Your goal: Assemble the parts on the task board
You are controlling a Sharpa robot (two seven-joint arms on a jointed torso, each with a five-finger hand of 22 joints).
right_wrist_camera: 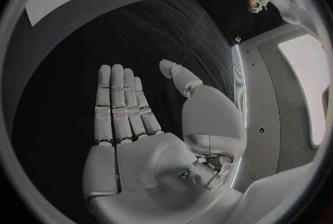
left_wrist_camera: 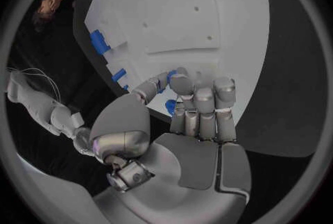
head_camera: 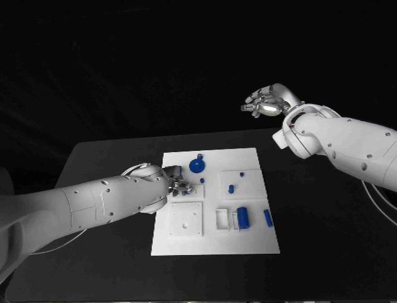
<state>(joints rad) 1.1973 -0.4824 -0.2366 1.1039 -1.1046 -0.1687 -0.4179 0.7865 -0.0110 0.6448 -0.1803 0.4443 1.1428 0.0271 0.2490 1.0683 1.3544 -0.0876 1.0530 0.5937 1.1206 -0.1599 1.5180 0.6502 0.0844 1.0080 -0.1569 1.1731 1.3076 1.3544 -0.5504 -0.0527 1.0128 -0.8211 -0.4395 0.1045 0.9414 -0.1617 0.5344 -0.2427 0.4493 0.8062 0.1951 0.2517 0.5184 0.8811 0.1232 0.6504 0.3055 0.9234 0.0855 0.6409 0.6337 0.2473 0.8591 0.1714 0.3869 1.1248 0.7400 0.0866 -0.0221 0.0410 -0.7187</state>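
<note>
Left hand (head_camera: 173,184) on the board (head_camera: 253,237), fingers curled round a small blue part (left_wrist_camera: 171,105), likely to seat it. Right hand (head_camera: 266,101) flat, empty, parked well off.

Left arm (head_camera: 89,205) reaching inward from the side, left hand (head_camera: 175,181) lowered with fingers (left_wrist_camera: 205,103) curled together — whether anything sits in them is unclear, right arm (head_camera: 362,148) raised, right hand (head_camera: 266,102) flat — fingers (right_wrist_camera: 119,103) straight, side by side, holding nothing

Dim, dark surroundings; the white task board (head_camera: 216,208) glares bright, and wrist views bend straight edges.
</note>
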